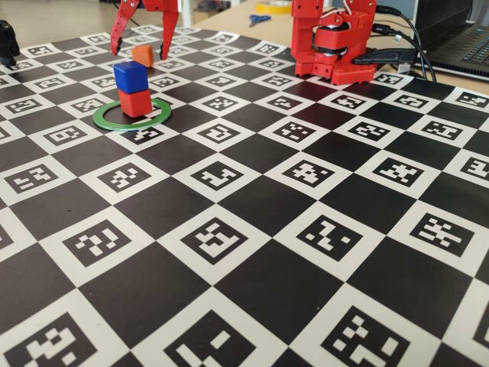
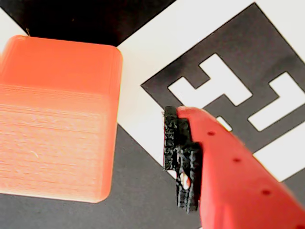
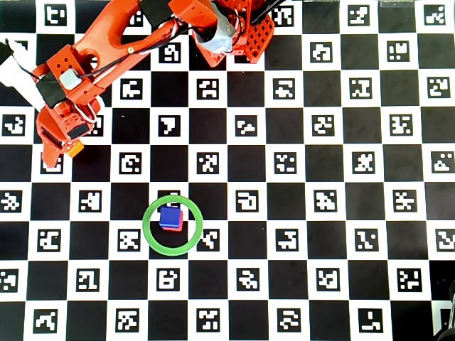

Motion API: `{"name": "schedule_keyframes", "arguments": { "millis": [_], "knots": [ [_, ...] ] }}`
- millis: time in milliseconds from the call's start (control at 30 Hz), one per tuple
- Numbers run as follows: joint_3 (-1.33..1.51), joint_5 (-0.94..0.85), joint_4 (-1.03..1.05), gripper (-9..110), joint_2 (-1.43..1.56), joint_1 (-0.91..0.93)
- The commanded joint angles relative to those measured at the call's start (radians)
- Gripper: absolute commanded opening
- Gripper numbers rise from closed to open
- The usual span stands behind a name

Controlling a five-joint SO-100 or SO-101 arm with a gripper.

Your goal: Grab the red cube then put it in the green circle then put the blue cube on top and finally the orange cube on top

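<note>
The red cube [image 1: 135,102] is seen resting inside the green circle [image 1: 108,119], and the blue cube [image 1: 130,76] is stacked squarely on top of it, so the first two placements are judged complete and only the orange cube [image 1: 142,53] is left to be fetched. That cube lies on the patterned worktop [image 1: 252,252] toward its far left corner in the fixed view, well apart from the stack and farther from the camera than the ring. The tool [image 1: 142,55] is lowered over it with its two red fingers spread wide, one finger on each side of the cube, and nothing is yet pinched. In the wrist view the orange cube [image 2: 57,119] fills the left of the picture, while a finger's black pad [image 2: 181,160] stands to its right with a clear gap of worktop between; the other finger is not shown there. In the overhead view the orange cube [image 3: 73,148] is mostly hidden beneath the tool [image 3: 60,153], with only a corner peeking out near the left edge of the worktop, up and to the left of the green circle [image 3: 151,238]. The coming move is judged to depend on the cube being centred between the fingers before they are brought together; a square grip on opposite faces appears to be called for.
</note>
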Motion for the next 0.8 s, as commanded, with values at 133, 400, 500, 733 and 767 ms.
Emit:
{"name": "schedule_keyframes", "arguments": {
  "millis": [133,400,500,733,767],
  "knots": [
    [-0.028,0.002,-0.015,43,0.018,-0.005],
    [-0.031,0.002,-0.023,39,0.017,-0.005],
    [-0.029,0.003,-0.026,34,0.017,-0.005],
    [0.003,0.011,-0.058,19,0.038,-0.003],
    [0.005,0.009,-0.058,18,0.038,-0.003]
  ]
}}
